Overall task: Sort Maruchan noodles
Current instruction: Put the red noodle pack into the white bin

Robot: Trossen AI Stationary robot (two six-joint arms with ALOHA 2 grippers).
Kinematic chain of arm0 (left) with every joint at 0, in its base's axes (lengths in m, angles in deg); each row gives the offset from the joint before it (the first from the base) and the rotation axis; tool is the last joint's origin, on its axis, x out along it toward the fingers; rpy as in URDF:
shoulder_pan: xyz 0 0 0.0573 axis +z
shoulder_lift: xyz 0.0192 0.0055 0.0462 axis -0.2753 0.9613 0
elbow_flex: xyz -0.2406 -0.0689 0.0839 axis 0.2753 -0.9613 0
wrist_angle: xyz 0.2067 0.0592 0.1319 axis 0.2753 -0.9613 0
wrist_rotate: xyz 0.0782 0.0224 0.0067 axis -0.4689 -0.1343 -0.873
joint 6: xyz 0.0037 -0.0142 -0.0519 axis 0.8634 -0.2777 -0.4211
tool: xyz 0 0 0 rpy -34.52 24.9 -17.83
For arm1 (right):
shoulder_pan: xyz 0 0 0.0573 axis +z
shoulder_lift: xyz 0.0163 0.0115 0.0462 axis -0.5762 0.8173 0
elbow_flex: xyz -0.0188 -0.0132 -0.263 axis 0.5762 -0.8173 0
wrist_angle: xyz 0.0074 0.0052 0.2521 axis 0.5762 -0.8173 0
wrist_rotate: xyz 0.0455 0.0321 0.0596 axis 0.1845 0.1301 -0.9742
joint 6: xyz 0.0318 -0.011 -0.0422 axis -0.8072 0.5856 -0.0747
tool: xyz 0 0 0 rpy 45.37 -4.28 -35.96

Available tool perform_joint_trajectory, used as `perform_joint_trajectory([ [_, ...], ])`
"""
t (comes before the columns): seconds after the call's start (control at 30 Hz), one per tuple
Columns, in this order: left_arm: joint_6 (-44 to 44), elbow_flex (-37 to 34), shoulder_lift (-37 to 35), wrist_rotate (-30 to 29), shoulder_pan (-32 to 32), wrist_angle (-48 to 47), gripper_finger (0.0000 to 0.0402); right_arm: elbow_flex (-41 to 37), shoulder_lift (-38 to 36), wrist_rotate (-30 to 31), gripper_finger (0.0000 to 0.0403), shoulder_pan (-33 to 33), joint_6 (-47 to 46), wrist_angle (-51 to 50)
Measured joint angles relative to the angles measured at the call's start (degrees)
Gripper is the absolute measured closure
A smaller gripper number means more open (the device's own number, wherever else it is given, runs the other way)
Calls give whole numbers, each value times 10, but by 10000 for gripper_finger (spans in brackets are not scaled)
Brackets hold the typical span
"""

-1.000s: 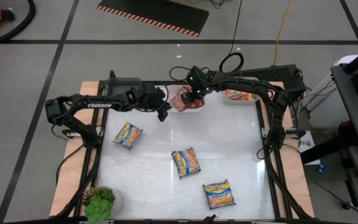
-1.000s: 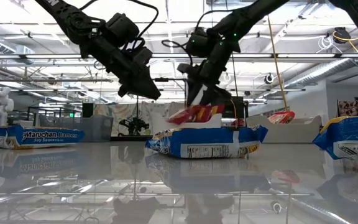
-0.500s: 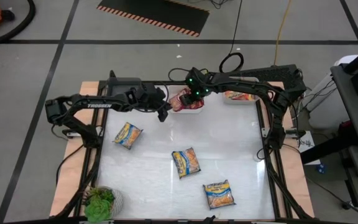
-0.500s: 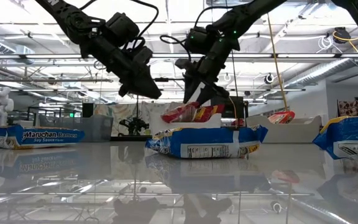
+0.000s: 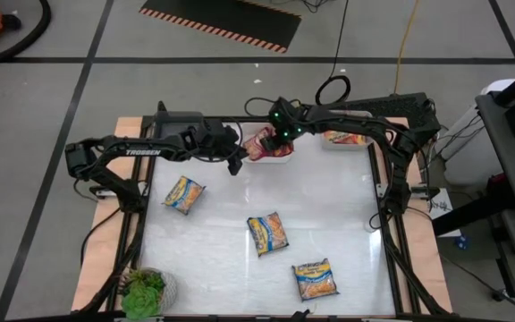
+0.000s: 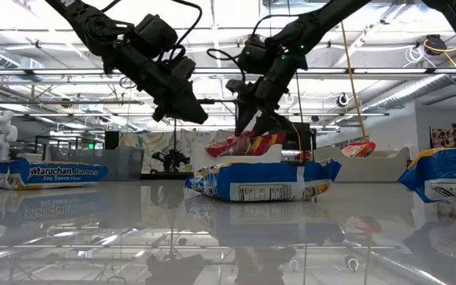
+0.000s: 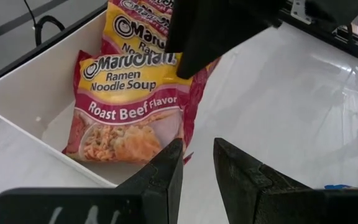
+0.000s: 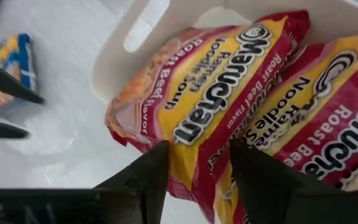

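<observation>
Left gripper (image 5: 236, 164): hovering above the tabletop near its far edge, just beside the white bin's left wall; fingers (image 7: 160, 180) drawn narrow with a slim gap, holding nothing.

Blue-and-yellow packet, left (image 5: 184, 193): flat on the tabletop toward the left edge, long axis slanted, nearer the left gripper than anything else loose.

White bin (image 5: 279, 158): at the far edge, about midway along it. Holding red Roast Beef packets (image 7: 132, 102), at least two, overlapping; the top one tilted, one end draped over the bin's rim toward the tabletop, long axis running out of the bin rather than along it.

Right gripper (image 5: 275, 141): directly above that bin, pointing down at the top red packet (image 8: 210, 106); fingers (image 8: 143, 180) parted to a middling gap, straddling the packet's edge in the wrist view, no grip evident. Judged: packet lies straight below and just ahead of this gripper, so the right arm is the nearer for seating it, pushing along the long axis into the bin.

Blue-and-yellow packet, middle (image 5: 267, 233): centre of the tabletop, long axis roughly far-to-near, well apart from both grippers.

Blue-and-yellow packet, near (image 5: 316, 279): by the near edge, right of centre.

Second bin (image 5: 328, 144): far right corner, holding an orange-and-red packet (image 5: 347, 137).
</observation>
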Motion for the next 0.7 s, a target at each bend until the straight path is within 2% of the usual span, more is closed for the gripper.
perform_joint_trajectory([
  [0.13,0,0,0,0,0,0,307,-17,0,15,271,2,21,12],
  [0.43,5,0,0,0,0,0,307,-19,-1,16,393,7,67,59],
  [0.57,5,0,0,0,0,0,307,-19,-15,36,399,15,91,79],
  [0.7,6,0,0,0,1,0,307,-19,-49,110,402,28,105,76],
])
